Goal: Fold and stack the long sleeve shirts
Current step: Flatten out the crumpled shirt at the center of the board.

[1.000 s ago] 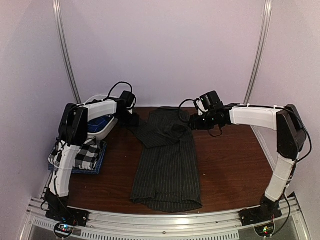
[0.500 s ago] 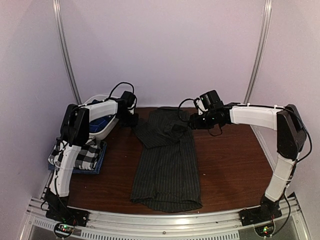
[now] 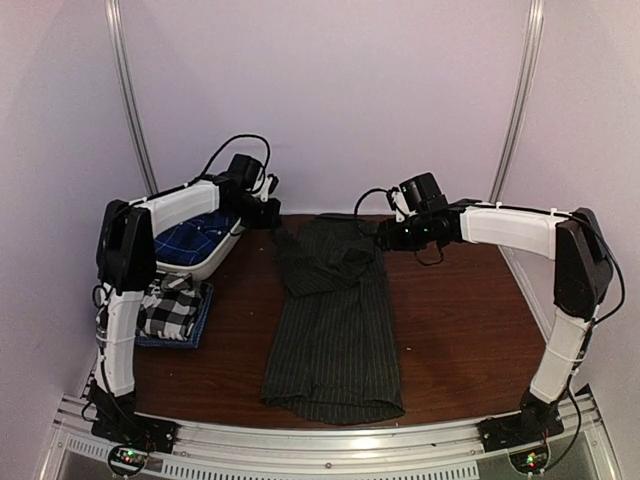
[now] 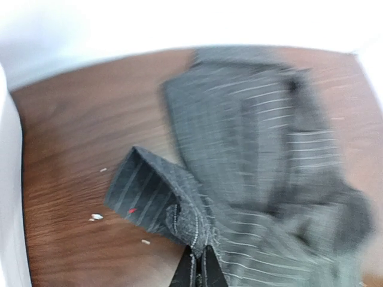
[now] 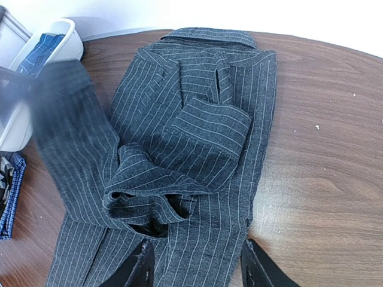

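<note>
The dark charcoal pinstriped cloth shirt (image 3: 335, 330) lies lengthwise down the middle of the brown wooden table (image 3: 460, 320), with its collar at the far edge, its hem toward the arm bases, and one sleeve folded across the chest. The left gripper (image 3: 270, 218) is at the shirt's far left corner, jaws pressed together on the other sleeve near its cuff and holding it off the table. The right gripper (image 3: 385, 236) hangs over the shirt's far right shoulder, jaws apart and holding nothing. At the left, a folded black-and-white checked shirt (image 3: 165, 308) rests on a folded dark blue shirt (image 3: 200, 328), just beside a white plastic bin (image 3: 218, 252) that holds blue cloth.
</note>
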### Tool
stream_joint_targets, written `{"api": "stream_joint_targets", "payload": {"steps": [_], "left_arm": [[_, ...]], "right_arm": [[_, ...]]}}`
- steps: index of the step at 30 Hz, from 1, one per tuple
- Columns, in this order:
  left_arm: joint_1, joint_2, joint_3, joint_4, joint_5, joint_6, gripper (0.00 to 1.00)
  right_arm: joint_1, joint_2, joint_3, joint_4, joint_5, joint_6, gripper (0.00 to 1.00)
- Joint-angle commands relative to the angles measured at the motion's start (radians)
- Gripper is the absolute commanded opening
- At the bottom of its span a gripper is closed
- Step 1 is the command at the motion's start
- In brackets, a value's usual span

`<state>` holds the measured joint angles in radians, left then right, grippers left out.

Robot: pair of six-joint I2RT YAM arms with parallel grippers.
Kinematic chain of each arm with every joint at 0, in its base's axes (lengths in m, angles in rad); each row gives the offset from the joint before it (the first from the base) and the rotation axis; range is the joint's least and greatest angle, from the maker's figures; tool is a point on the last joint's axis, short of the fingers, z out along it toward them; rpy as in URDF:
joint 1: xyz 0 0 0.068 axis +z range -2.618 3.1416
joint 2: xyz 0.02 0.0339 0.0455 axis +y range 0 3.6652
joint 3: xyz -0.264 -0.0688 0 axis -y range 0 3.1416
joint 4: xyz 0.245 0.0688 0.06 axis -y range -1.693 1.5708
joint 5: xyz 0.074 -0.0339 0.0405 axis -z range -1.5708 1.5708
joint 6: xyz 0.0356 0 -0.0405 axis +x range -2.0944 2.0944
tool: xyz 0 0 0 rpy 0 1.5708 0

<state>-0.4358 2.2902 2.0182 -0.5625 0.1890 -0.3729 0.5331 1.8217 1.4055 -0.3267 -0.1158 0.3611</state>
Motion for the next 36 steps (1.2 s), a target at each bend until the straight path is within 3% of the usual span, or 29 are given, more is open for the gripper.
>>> {"api": "stream_joint_targets", "payload": {"steps": [1, 9, 15, 23, 29, 36], "left_arm": [[-0.049, -0.18, -0.084, 0.139, 0.209, 0.032, 0.0], [-0.248, -0.321, -0.245, 0.233, 0.416, 0.099, 0.0], [-0.376, -0.303, -0.335, 0.258, 0.511, 0.133, 0.0], [-0.413, -0.301, -0.488, 0.33, 0.513, 0.083, 0.0], [-0.428, -0.287, -0.53, 0.347, 0.486, 0.078, 0.0], [-0.427, -0.283, -0.516, 0.339, 0.476, 0.094, 0.0]], "right_arm": [[0.011, -0.006, 0.038, 0.003, -0.013, -0.016, 0.51], [0.011, -0.076, 0.005, 0.032, 0.018, 0.02, 0.51], [0.004, -0.21, -0.116, 0.054, 0.11, 0.066, 0.53], [0.0, -0.295, -0.274, 0.079, 0.059, 0.061, 0.59], [0.061, -0.316, -0.347, 0.108, -0.012, 0.02, 0.71], [0.145, -0.473, -0.552, 0.255, -0.113, -0.044, 0.88]]}}
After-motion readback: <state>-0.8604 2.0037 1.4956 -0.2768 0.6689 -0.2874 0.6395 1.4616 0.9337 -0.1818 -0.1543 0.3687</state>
